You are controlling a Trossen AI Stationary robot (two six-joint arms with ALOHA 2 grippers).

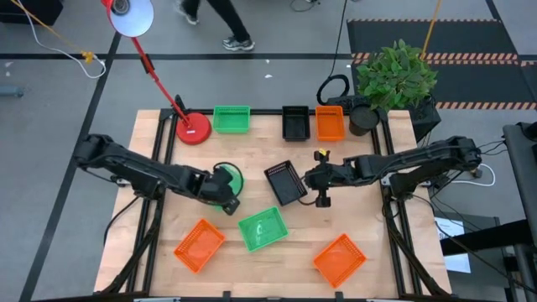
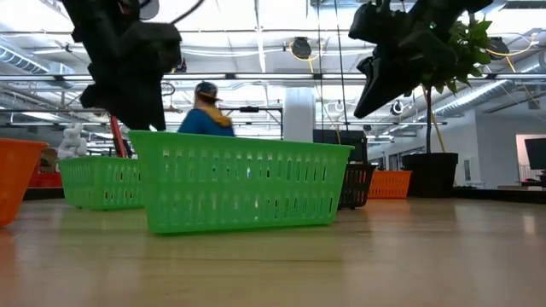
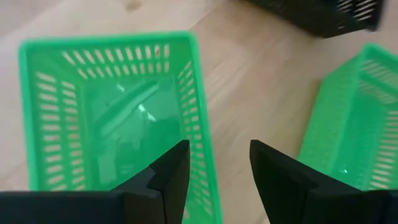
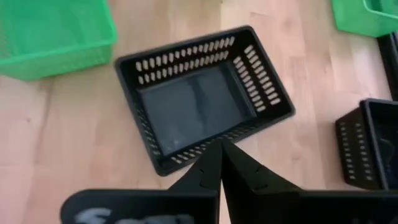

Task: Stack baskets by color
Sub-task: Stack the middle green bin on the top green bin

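A green basket [image 3: 112,112] sits flat on the table under my left gripper [image 3: 217,149], which is open. One finger hangs over the basket's inside and the other outside its long wall [image 3: 198,118]; the low view shows the gripper above the rim. A second green basket [image 1: 263,229] lies nearer the front edge. My right gripper [image 4: 221,144] is shut and hovers over the near wall of a black basket [image 4: 205,106] at the table's middle. Two orange baskets [image 1: 200,245] [image 1: 340,258] rest near the front.
Along the far edge stand a green basket [image 1: 231,119], a black basket [image 1: 295,122] and an orange basket [image 1: 330,122]. A red lamp base [image 1: 194,128] is at the far left and a potted plant [image 1: 394,80] at the far right. A person [image 2: 207,115] stands behind the table.
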